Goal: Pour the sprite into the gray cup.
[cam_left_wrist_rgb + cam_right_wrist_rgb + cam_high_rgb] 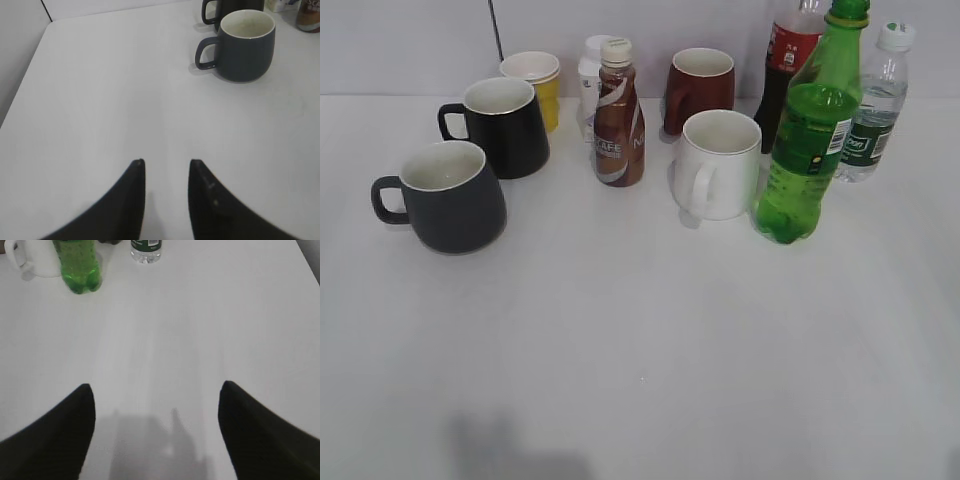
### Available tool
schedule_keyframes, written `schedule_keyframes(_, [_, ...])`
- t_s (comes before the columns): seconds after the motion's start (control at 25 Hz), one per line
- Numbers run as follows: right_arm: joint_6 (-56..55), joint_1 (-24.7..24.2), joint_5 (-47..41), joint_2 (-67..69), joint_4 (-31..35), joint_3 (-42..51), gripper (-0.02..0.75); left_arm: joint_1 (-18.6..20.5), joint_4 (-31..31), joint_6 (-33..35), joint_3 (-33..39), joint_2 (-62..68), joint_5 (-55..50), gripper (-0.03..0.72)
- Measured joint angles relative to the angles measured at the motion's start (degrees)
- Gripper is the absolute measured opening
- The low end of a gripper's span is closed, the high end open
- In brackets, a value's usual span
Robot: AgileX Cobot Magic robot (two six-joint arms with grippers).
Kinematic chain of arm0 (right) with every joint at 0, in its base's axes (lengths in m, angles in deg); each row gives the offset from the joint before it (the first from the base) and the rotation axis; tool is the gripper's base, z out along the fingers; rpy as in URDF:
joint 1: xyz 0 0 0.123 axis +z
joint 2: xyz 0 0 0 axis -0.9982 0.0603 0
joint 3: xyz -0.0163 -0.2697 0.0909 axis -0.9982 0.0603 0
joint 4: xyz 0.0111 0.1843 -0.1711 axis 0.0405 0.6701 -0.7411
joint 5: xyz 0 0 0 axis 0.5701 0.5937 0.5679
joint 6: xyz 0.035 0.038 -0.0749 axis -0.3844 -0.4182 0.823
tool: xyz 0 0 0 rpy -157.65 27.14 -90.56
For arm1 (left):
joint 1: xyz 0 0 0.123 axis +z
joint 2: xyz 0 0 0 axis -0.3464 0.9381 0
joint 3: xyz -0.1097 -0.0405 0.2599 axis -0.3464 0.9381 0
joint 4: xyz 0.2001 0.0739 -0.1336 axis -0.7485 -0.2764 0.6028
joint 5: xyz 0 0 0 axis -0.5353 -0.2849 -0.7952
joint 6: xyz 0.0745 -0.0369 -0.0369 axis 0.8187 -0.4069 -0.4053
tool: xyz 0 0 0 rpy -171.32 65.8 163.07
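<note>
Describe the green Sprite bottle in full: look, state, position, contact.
The Sprite bottle is tall, translucent green plastic with a green cap on and a green label carrying a white barcode patch. It stands upright on the white table, at the right of the group, filled with liquid to about its shoulder. The white mug sits just to its left, a clear water bottle and a red-labelled cola bottle behind. No gripper touches it.

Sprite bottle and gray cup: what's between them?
In the exterior view, the brown coffee bottle and white mug stand between the sprite bottle and gray cup.
</note>
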Motion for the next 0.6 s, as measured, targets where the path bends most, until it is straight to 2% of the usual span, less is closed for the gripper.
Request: schedule_keyframes(0.6, [0.0,0.0,0.0,0.0,0.0,0.0,0.574,0.0,0.0,0.0,0.0,0.0,0.0,0.236])
